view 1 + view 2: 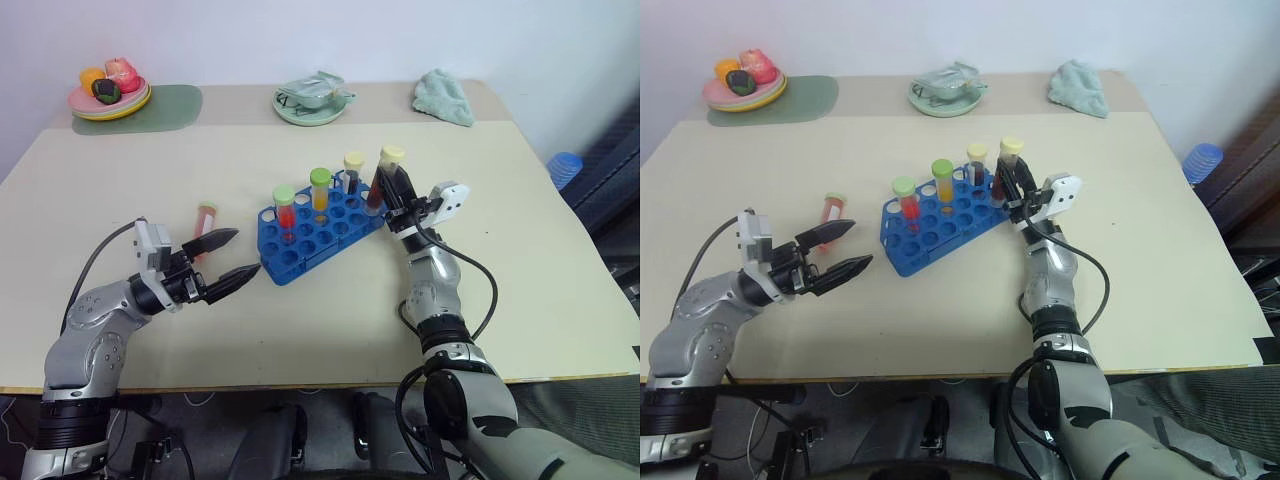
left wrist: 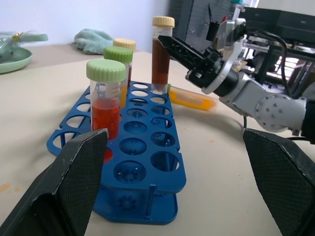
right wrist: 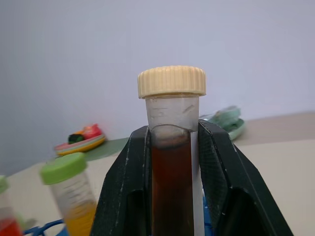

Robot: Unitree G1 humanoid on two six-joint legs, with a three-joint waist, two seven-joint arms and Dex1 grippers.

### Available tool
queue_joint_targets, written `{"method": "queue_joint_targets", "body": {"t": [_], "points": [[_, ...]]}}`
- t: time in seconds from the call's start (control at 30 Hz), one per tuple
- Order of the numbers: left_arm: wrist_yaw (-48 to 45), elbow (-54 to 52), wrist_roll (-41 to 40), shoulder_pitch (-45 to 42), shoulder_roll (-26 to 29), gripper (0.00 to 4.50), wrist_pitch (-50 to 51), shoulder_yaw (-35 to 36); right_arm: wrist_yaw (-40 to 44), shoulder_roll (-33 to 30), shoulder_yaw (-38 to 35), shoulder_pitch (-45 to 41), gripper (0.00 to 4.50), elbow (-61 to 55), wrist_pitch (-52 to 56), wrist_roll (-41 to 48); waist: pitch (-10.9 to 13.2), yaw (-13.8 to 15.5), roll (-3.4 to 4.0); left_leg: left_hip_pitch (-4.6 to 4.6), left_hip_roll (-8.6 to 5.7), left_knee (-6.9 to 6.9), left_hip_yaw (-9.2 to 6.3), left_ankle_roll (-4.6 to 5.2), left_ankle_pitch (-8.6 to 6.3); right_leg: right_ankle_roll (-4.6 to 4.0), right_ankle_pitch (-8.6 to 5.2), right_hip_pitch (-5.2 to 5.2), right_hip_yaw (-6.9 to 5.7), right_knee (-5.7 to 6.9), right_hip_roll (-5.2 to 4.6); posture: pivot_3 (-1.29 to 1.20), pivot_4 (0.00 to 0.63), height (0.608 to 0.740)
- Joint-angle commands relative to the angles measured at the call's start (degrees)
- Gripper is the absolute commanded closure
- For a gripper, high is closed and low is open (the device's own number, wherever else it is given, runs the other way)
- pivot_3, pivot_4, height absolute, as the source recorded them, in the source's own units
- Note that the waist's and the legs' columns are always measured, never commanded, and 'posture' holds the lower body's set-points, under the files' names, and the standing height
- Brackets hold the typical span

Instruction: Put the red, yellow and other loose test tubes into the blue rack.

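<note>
Right claw (image 1: 390, 195) grips brown tube (image 1: 385, 180) — over blue rack (image 1: 320, 232).

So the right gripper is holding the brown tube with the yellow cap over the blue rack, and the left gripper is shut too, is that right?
Not quite. The right gripper does clamp the clear plastic tube of dark brown liquid with a yellow cap at the bright blue plastic rack, but the left gripper is open and empty, its two black fingers spread apart, as the left eye view shows.

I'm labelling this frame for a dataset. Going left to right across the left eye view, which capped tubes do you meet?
Orange tube lying on the table → red tube → yellow tube → dark tube in the rack → brown tube in the right gripper.
</note>
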Motion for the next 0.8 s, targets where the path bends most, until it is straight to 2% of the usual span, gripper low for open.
{"method": "queue_joint_targets", "body": {"t": [0.03, 0.17, 0.3, 0.33, 0.4, 0.5, 0.53, 0.67, 0.8], "points": [[0.3, -2.5, -0.8, 0.6, 0.6, 0.0, -0.7, 1.7, -0.4, -0.8, -0.1, -1.8, 3.78, 2.7, -3.6, -0.2, 0.0, -0.1, 0.0, 0.0, 0.0, 0.0, 0.0, 0.0, 0.0, 0.0, 0.0, 0.0, 0.0, 0.0, 0.0, 0.0, 0.15, 0.74], [0.6, -3.2, -0.9, 1.0, 0.7, 0.0, -0.6, 1.9, 0.1, -0.6, 0.3, -1.4, 3.78, 4.2, -5.6, 0.0, 0.0, -0.4, 0.0, 0.02, 0.0, 0.0, -0.02, 0.0, 0.0, 0.0, 0.0, 0.04, 0.0, 0.0, -0.01, 0.0, 0.15, 0.74], [1.0, -3.9, -1.0, 1.4, 0.9, 0.0, -0.2, 2.0, 4.0, 0.3, 1.5, 0.3, 3.78, 2.2, -6.7, 1.3, 0.0, -0.8, 0.0, 0.03, 0.0, 0.0, -0.02, 0.0, 0.0, 0.0, 0.0, 0.04, 0.0, 0.0, -0.01, 0.0, 0.15, 0.74], [1.1, -4.1, -1.1, 1.4, 1.0, 0.0, -0.1, 1.9, 4.6, 0.4, 1.8, 0.6, 2.75, 1.8, -7.0, 1.4, 0.0, -0.8, 0.0, 0.03, 0.0, 0.0, -0.03, 0.0, 0.0, 0.0, 0.0, 0.04, 0.0, 0.0, -0.01, 0.0, 0.15, 0.74], [1.6, -4.8, -1.2, 1.3, 1.1, 0.0, 0.4, 1.6, 2.3, 0.5, 2.3, 1.0, 2.0, 1.2, -9.9, -0.4, 0.0, -1.0, 0.0, 0.03, 0.01, 0.0, -0.03, 0.0, 0.0, 0.0, 0.0, 0.04, 0.0, 0.0, 0.0, 0.0, 0.15, 0.74], [2.0, -5.2, -1.3, 0.9, 1.2, 0.0, 0.9, 1.3, -1.9, -0.7, 3.9, 1.4, 0.42, -0.4, -12.3, -4.8, 0.0, -1.1, 0.01, 0.03, 0.0, 0.0, -0.03, -0.02, 0.01, 0.0, 0.0, 0.03, 0.0, 0.02, -0.01, 0.0, 0.15, 0.74], [2.0, -5.3, -1.4, 0.9, 1.2, 0.0, 1.0, 1.3, -3.2, -1.2, 4.6, 1.6, 0.03, -1.4, -12.6, -6.3, 0.0, -1.1, 0.02, 0.03, 0.0, 0.0, -0.03, -0.04, 0.02, 0.0, 0.0, 0.02, 0.0, 0.05, 0.0, 0.0, 0.15, 0.74], [2.2, -5.6, -1.5, 0.6, 1.2, 0.0, 1.5, 1.1, -6.3, -4.1, 7.1, 3.0, 0.03, -10.6, -8.7, -9.1, 0.0, -1.0, 0.02, 0.03, 0.0, 0.0, -0.03, -0.06, 0.04, 0.0, 0.0, 0.0, 0.0, 0.09, 0.0, 0.0, 0.15, 0.74], [2.2, -5.2, -1.3, 0.0, 0.9, 0.0, 1.7, 0.6, -11.6, -9.0, 8.5, 5.1, 0.03, -25.8, 7.6, -10.4, 0.0, -0.7, 0.02, 0.03, 0.0, 0.0, -0.04, -0.06, 0.04, -0.01, 0.0, 0.0, 0.01, 0.08, -0.02, 0.0, 0.15, 0.74]]}}
